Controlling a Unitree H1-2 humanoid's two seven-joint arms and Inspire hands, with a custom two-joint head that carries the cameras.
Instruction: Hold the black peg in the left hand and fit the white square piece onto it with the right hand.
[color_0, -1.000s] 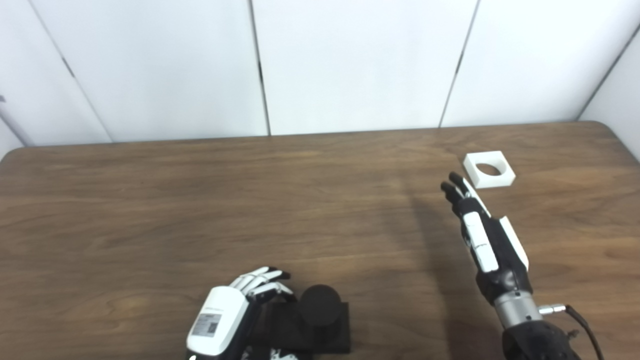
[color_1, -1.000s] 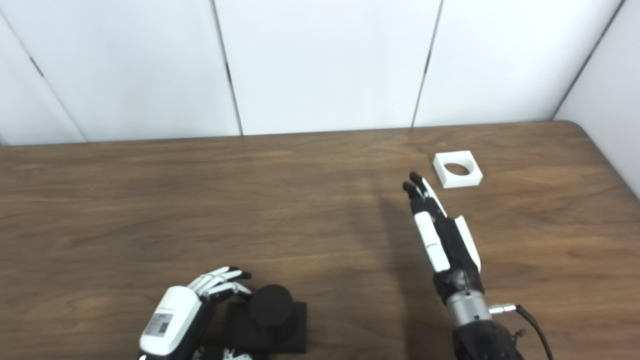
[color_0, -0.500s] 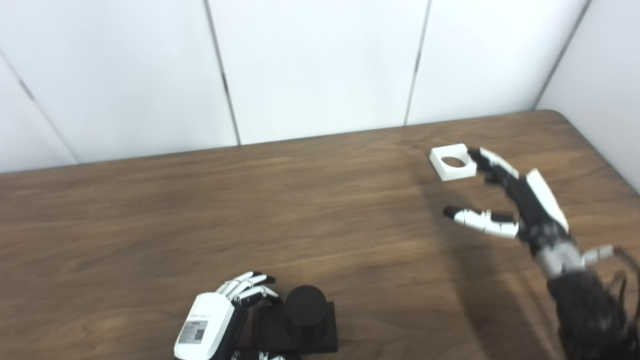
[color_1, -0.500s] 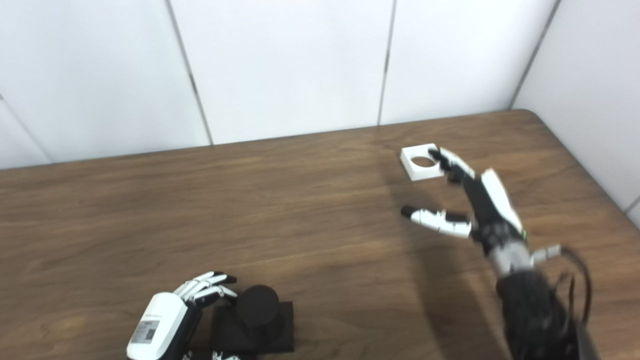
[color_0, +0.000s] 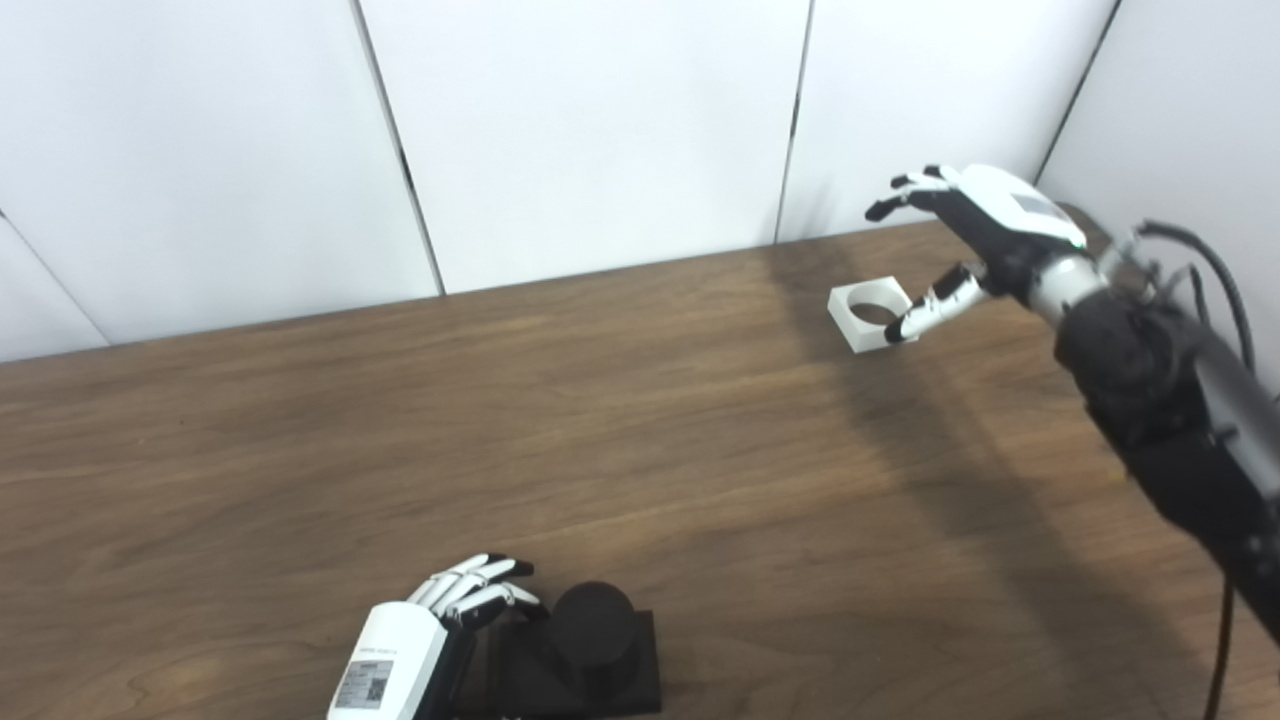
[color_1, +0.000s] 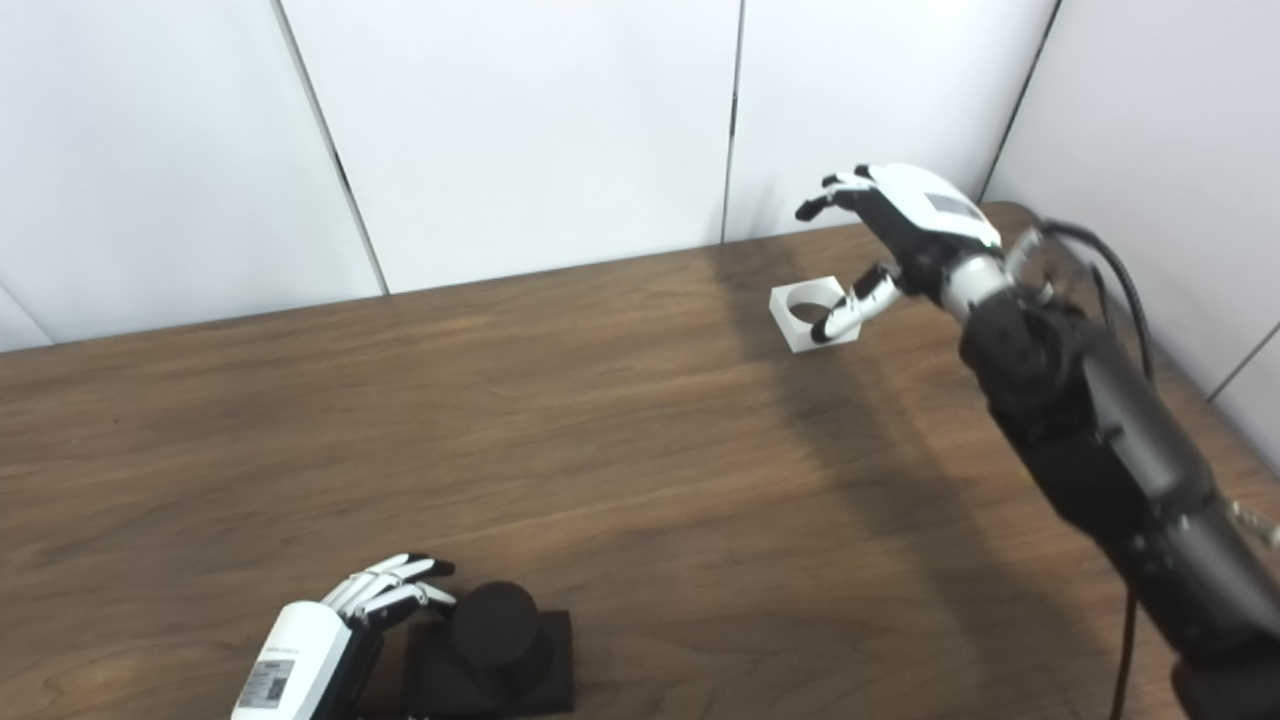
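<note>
The black peg (color_0: 592, 625), a round post on a square black base (color_0: 640, 680), stands at the table's near edge. My left hand (color_0: 420, 650) rests against the base's left side with fingers curled toward the post; its grip is hidden. The white square piece (color_0: 866, 316) with a round hole lies flat at the far right of the table. My right hand (color_0: 965, 240) hovers above and just right of it, open, fingers spread over it and the thumb hanging by its near right corner. It also shows in the right eye view (color_1: 900, 235).
The brown wooden table (color_0: 500, 420) ends at white wall panels (color_0: 600, 130) behind and on the right. My right forearm (color_0: 1160, 410) with its cable crosses the table's right side.
The camera has turned right. My right hand has risen and reached farther, from beside the white piece to above it, turning palm down. My left hand and the peg have stayed put.
</note>
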